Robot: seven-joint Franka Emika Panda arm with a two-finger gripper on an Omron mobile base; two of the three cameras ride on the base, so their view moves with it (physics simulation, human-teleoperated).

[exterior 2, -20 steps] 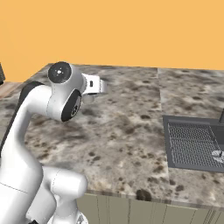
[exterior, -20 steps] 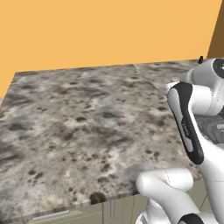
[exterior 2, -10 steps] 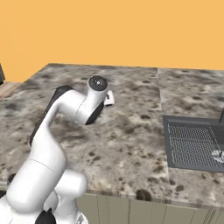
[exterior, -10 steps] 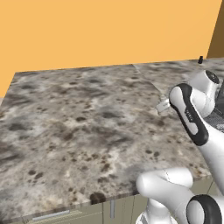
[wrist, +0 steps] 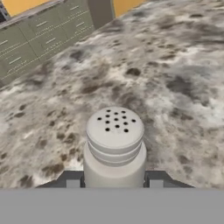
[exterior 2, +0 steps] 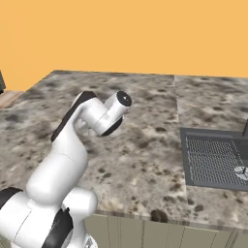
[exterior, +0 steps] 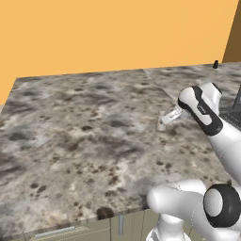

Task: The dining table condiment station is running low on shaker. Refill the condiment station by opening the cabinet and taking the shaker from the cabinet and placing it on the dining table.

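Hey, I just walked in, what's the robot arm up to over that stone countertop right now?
The white arm is reaching low over the marble dining table with the shaker clamped in its gripper. In the hand view the shaker stands upright between the fingers, its perforated cap facing the camera, with the stone top just beyond it. Whether it touches the surface yet cannot be told. It looks about ready to be set down.

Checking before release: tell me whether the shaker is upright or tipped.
Upright relative to the gripper: the hand view shows the shaker with its perforated cap facing up between the fingers, above the dining table. Whether it touches the table: cannot tell.
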